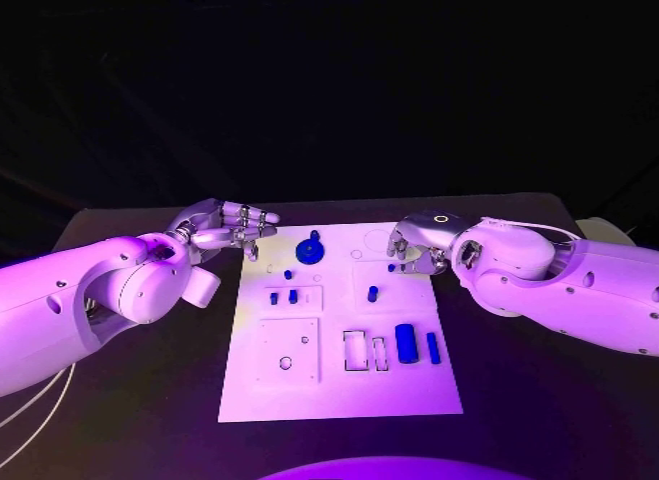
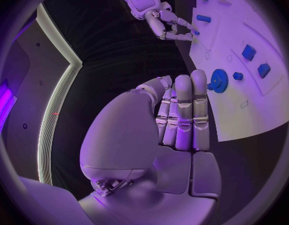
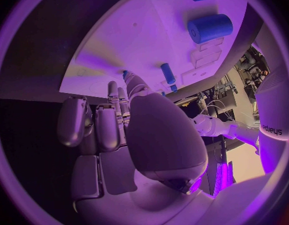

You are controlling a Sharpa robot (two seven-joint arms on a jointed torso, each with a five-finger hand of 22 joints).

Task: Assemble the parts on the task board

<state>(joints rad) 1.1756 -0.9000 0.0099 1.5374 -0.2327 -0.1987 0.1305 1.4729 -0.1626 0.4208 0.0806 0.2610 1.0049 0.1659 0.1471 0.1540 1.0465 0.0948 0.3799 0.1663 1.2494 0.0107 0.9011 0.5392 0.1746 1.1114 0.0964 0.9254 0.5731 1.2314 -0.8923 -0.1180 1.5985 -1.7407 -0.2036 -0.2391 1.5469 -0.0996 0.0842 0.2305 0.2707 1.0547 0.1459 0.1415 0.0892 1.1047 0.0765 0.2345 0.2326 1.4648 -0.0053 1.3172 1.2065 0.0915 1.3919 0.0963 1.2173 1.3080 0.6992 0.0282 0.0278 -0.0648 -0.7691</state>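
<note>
Task board (image 1: 336, 385) early in assembly: gear (image 1: 310, 249) seated, cylinder (image 1: 406, 343) and bar (image 1: 433, 347) loose. Left hand (image 1: 225, 228) empty, fingers extended; right hand (image 1: 411, 245) grip undeterminable.

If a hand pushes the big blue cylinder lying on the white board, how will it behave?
The big blue cylinder lies on its side on the white board, so it would probably roll sideways. It looks rigid, likely plastic, and light. Its smooth round surface may slip between fingers.
</note>
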